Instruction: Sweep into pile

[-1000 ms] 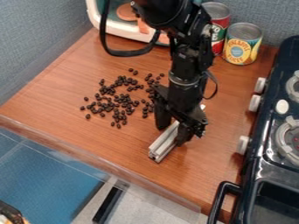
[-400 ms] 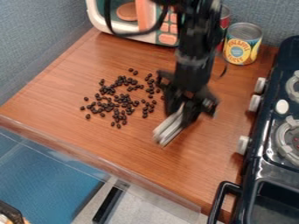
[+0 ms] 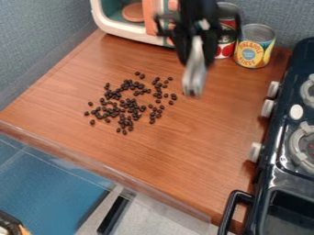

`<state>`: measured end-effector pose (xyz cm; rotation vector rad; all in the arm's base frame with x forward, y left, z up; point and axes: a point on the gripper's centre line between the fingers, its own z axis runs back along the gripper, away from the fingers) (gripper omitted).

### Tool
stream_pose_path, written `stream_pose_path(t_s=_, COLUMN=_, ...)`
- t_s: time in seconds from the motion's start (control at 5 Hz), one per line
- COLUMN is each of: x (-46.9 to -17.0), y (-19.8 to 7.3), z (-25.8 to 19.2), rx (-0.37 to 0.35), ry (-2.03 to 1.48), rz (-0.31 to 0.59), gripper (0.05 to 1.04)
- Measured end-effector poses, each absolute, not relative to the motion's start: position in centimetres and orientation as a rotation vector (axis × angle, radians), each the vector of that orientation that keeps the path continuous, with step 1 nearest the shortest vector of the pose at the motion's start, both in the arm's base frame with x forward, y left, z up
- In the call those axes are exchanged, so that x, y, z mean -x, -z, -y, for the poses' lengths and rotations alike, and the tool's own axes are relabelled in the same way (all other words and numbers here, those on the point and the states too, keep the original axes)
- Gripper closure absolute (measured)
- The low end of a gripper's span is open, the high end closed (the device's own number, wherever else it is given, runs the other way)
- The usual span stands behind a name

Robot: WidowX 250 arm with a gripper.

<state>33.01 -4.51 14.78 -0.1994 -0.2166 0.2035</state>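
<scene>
The black gripper (image 3: 197, 48) hangs near the top edge, right of centre, shut on a silver metal bar (image 3: 195, 71). The bar points down toward the camera side and looks raised above the wooden surface. Small dark beans (image 3: 126, 105) lie scattered on the left-centre of the counter, below and left of the bar's lower end. Some are clustered and a few lie loose at the edges. Bar and beans are apart.
A toy microwave (image 3: 116, 20) stands at the back left. Beside the arm are a red can (image 3: 226, 46) and a pineapple can (image 3: 254, 47). A dark toy stove (image 3: 288, 156) with white knobs lines the right side. The wooden counter (image 3: 178, 160) ends at a front edge.
The gripper has moved up toward the back of the counter with the bar, which has turned from slanted to nearly vertical in view. The beans look much the same.
</scene>
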Motion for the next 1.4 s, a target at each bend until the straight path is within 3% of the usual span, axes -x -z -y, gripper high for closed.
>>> stream_pose_path(t_s=0.4, x=-28.7, y=-15.1, z=-1.7, rx=0.19, ry=-0.691, rz=0.301, gripper=0.709)
stream_pose_path(t_s=0.8, x=-24.1, y=-12.2, z=-3.6, rx=0.201, ry=-1.197, rz=0.38, gripper=0.709)
stream_pose_path(t_s=1.2, x=-24.5, y=-7.5, z=-4.7, rx=0.093, ry=-1.493, rz=0.364, gripper=0.709)
stream_pose_path(t_s=1.4, x=-25.7, y=-6.3, z=-5.0, rx=0.092, ry=-1.526, rz=0.351, gripper=0.709)
